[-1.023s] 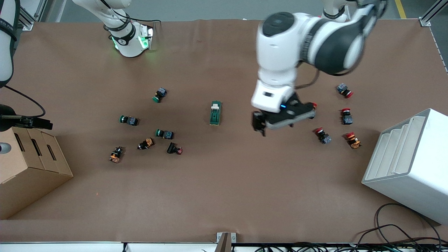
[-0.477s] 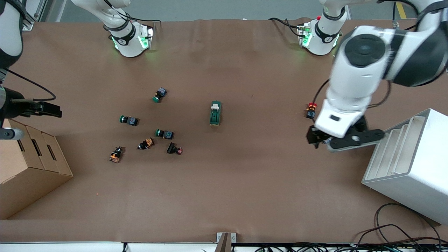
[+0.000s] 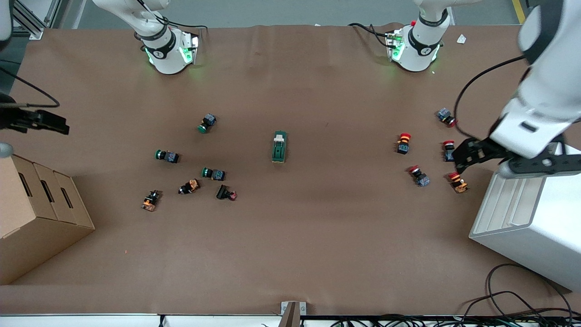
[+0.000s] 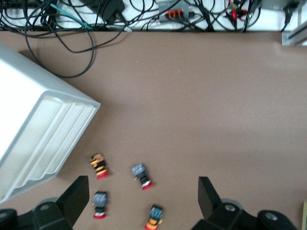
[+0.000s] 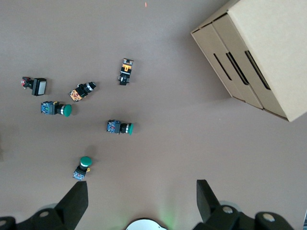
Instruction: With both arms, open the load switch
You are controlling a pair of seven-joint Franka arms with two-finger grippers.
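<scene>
We find the load switch (image 3: 279, 146) lying flat near the middle of the brown bench (image 3: 317, 236), its white lever at the end toward the arm bases, nothing touching it. The left hand (image 3: 463, 156) hangs in the air over the red push buttons (image 3: 417, 176) at the left arm's end, next to the white slotted rack (image 3: 522, 213); in the left wrist view its fingers (image 4: 76, 196) stand spread wide with nothing between them. The right hand (image 3: 50, 123) hovers at the right arm's end above the cardboard box (image 3: 41, 213); the right wrist view shows its fingers (image 5: 76, 201) also spread and empty, over the green push buttons (image 5: 120, 127) and orange ones (image 5: 125, 71). Both hands are well apart from the switch.
</scene>
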